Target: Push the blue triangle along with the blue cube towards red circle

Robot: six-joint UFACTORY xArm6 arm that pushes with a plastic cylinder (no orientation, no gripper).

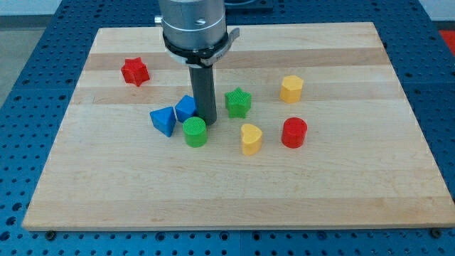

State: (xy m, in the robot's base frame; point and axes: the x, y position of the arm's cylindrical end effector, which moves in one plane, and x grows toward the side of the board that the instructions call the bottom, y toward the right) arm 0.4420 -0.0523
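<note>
Tool: straight dark rod, no jaws to open or close, holding nothing. My tip [207, 118] rests on the desk just right of the blue cube [186, 107] and just above the green cylinder [195, 131]; whether it touches either cannot be made out, the rod hiding the contact.

Task items: blue cube, next to the rod on its left. Blue triangle [163, 120], touching or nearly touching the cube at its lower left. Red circle [294, 132], well apart to the view's right.

Step in hand, by judgement: positioning. My tip sits on the red-circle side of the blue pair, the wrong side for a push to the right. The next move calls for going round to the view's left of the triangle, then driving rightward so both blues travel together.

Obstacles on that line: green cylinder, yellow heart [250, 139], green star [239, 102].

Others: red star [134, 71] at upper left, yellow hexagonal block [291, 89] at upper right.

Surface: pale wooden desk [341, 192], board edges visible. Surround: blue perforated bench [18, 85].
</note>
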